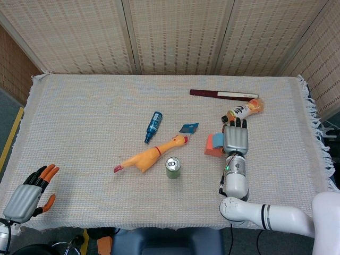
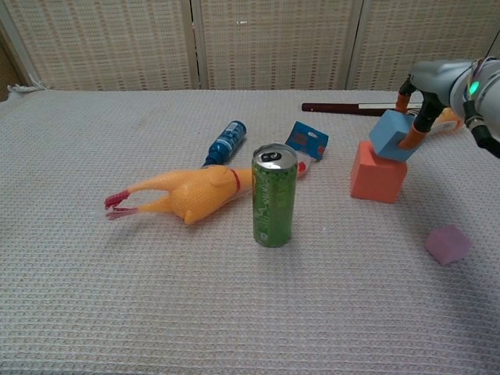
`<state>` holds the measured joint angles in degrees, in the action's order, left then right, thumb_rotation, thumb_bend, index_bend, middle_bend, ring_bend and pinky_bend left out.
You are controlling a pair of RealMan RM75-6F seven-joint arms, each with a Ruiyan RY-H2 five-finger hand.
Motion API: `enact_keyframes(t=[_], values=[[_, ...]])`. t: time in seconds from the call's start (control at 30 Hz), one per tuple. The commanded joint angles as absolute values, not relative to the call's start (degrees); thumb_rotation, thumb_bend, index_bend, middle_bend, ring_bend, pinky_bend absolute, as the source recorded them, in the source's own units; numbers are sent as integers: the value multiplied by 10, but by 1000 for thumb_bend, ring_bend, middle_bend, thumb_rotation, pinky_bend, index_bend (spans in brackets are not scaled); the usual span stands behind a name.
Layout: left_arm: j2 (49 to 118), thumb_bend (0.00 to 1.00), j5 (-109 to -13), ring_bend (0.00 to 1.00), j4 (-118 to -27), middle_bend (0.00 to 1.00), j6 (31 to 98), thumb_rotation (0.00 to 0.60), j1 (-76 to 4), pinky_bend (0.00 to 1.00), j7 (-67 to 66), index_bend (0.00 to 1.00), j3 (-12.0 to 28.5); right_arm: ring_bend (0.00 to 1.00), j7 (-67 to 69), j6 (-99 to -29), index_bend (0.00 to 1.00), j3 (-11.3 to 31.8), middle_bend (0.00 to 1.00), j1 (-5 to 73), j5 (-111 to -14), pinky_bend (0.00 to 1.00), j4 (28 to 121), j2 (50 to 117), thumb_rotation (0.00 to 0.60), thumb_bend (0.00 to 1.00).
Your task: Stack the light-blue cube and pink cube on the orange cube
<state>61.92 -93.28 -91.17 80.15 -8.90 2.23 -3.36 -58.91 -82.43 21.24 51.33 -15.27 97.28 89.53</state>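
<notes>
Head view. The right hand sits right of centre, covering most of the light-blue cube, which shows just beside the orange cube. The fingers' grasp is hidden from above. The left hand rests at lower left, its fingers spread and empty.

Chest view. At upper right, the right hand's fingers pinch the light-blue cube, tilted on one corner above the right top edge of the orange cube. Neither cube has a long axis. To seat it well, the tilt probably needs levelling and the cube shifting left, centred, before release. The pink cube lies on the bench at lower right, well apart.
</notes>
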Motion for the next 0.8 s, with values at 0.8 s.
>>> enact_keyframes(t=[0.8], values=[[619,469,-930,0,-910,0,796,600,-92,148,25,0,-34,0,-579,-812,662,200,74,505,-167,36,944,909,600,186]])
